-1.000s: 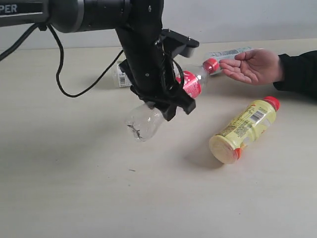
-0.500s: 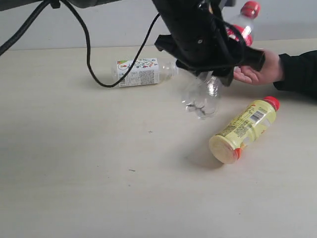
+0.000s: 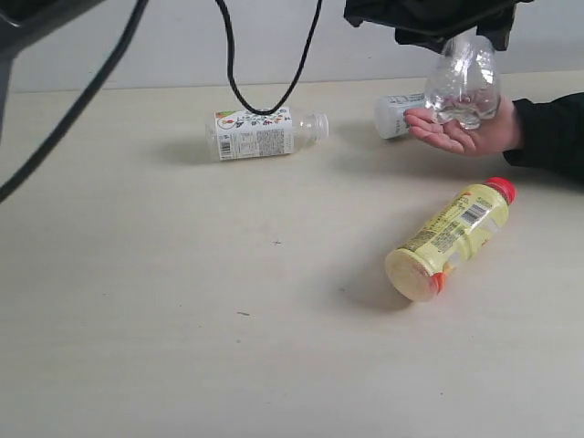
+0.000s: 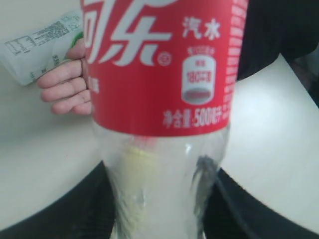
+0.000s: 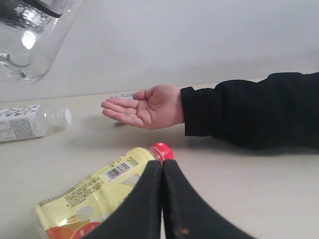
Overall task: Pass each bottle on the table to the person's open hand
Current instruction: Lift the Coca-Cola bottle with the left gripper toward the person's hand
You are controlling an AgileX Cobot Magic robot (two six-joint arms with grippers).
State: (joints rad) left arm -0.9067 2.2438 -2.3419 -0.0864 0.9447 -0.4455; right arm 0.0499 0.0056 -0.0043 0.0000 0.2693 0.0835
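- The black left gripper [image 3: 452, 32] grips the clear plastic bottle with red label [image 4: 159, 64], base down over the bare open hand [image 3: 465, 128]. The base seems just short of the palm, though contact is hard to judge.
- The black right gripper [image 5: 162, 169] is pressed closed on nothing, near the yellow red-capped bottle [image 3: 447, 239] lying on the pale beige table [image 3: 182, 301].
- A clear white-green-labelled bottle [image 3: 260, 132] lies flat, well left of the hand.
- A second white-green-labelled bottle [image 3: 394, 114] lies just behind the fingertips.

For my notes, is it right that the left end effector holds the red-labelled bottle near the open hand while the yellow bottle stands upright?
Not quite: the exterior view shows the yellow bottle lying on its side on the table; the rest is right.
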